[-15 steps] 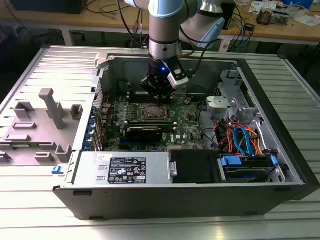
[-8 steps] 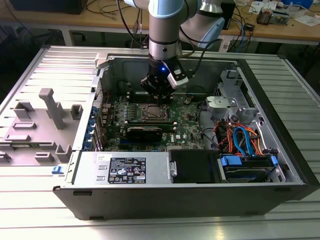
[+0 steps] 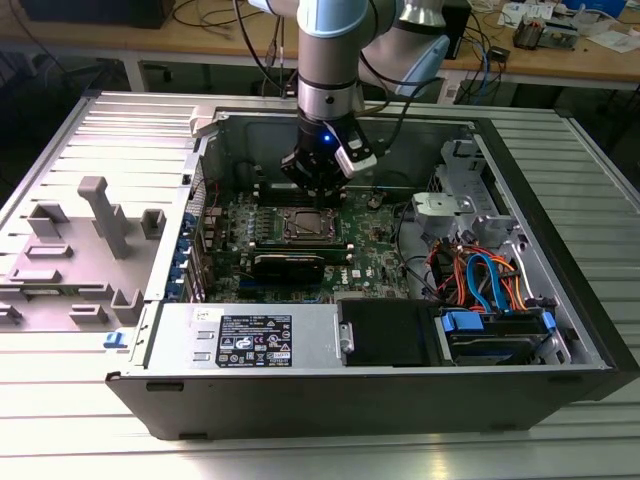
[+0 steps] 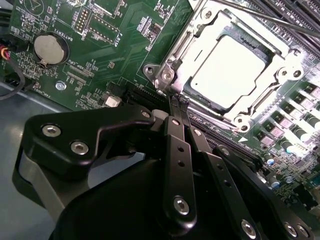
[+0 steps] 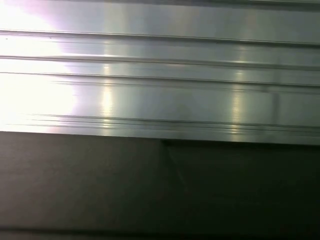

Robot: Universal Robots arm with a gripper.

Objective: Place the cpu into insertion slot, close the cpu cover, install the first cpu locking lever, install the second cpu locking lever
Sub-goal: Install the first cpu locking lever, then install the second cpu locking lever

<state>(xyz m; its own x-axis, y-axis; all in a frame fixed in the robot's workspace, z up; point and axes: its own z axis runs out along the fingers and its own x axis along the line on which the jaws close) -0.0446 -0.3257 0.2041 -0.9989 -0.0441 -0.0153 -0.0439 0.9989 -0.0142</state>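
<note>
Pincer pressed together at the socket's edge, with the cpu seated and the cover down.

The pincer (image 4: 178,102) hung over the green motherboard (image 4: 107,55) with its two black fingers (image 4: 173,120) closed against each other, holding nothing, their tips just beside a corner of the cpu cover (image 4: 280,62). That silver frame lay flat over the insertion slot (image 3: 309,224), and the cpu (image 4: 227,70) showed through its window, pale and level. In the exterior view the arm stood upright above the socket, in the middle of the open computer case (image 3: 560,380) resting on the ribbed metal surface (image 3: 60,440). A thin lever rod (image 4: 250,12) ran along the cover's far side. By my judgement the locking-lever step was in hand; it called for pushing a thin rod down and under its catch without slipping.
</note>
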